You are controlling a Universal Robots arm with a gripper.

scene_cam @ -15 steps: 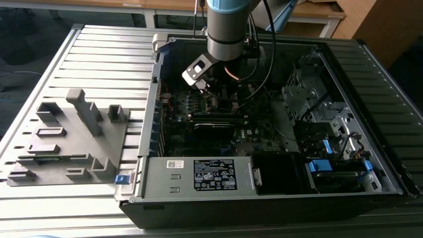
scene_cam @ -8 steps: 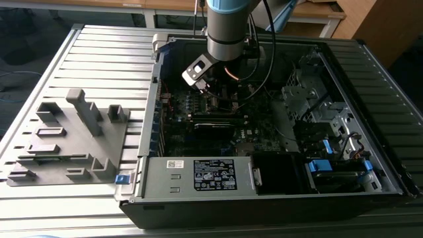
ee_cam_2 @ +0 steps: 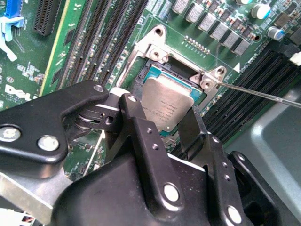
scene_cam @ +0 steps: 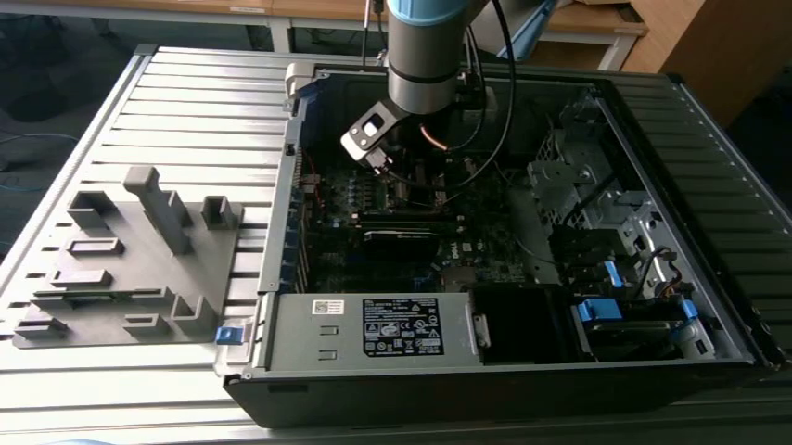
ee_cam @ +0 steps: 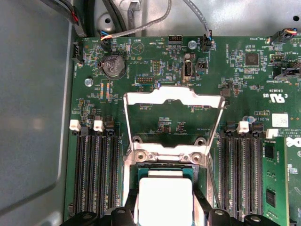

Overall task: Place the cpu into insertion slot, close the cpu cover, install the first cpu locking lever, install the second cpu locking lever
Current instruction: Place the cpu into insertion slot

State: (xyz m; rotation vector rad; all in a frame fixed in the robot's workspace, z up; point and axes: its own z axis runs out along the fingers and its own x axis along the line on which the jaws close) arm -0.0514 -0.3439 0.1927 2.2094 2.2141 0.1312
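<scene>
Step one is in hand: the fingers [ee_cam_2: 141, 134] of the gripper [ee_cam_2: 164, 113] pinch the cpu [ee_cam_2: 167, 101] by two opposite edges, in or just above the socket [ee_cam_2: 162, 66]; I cannot tell whether it is seated. The cpu cover [ee_cam: 174, 96] stands open. Seating likely calls for a level, square chip. In the exterior view the computer case [scene_cam: 495, 394] sits on a slatted grey bench [scene_cam: 161, 102], with a grey tray [scene_cam: 124, 260] at its nine o'clock and wooden furniture [scene_cam: 693, 37] at twelve.

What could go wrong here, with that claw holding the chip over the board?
The claw holds the cpu right at the socket; let go askew, it might seat crooked and damage the socket. The cpu cover stands open next to it, so the claw could knock it. The thin lever rod sticking out beside the socket might snag.
</scene>
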